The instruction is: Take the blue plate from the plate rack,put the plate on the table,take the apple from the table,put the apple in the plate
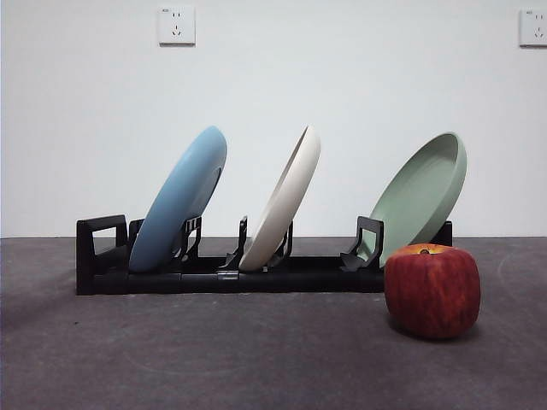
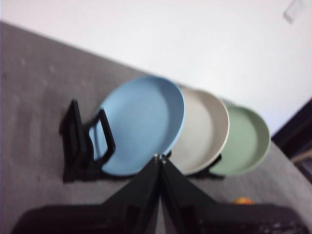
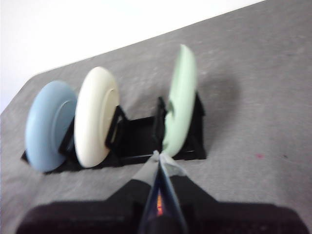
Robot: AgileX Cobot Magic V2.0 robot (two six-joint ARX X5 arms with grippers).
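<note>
We see the plate rack [image 1: 214, 275] standing on the table [image 1: 214, 359], running left to right across the front view with its blocky end handle at the left. Three plates lean in its slots, all tilted the same way, tops toward the right. The blue plate [image 1: 181, 198] sits in the slot nearest the handle, the cream-white plate [image 1: 284, 198] takes the middle, and the sage-green plate [image 1: 423, 195] leans at the far right end. None of the three touches its neighbour in the front view. The apple [image 1: 432, 290] rests on the table in front of the rack's right end, just below the green plate and partly covering that end of the rack from this low angle; its yellowish stem dip faces up. Neither arm reaches into the front view. In the left wrist view, the left claw [image 2: 160, 159] hangs above the table short of the rack, its two black jaws pressed together at the tips, with nothing between them; the blue plate lies beyond it, its hollow face turned toward that camera. In the right wrist view, the right claw [image 3: 160, 157] is likewise closed and holds nothing, poised in front of the green plate's end of the rack. Two white wall sockets [image 1: 176, 25] sit high on the pale wall behind.
</note>
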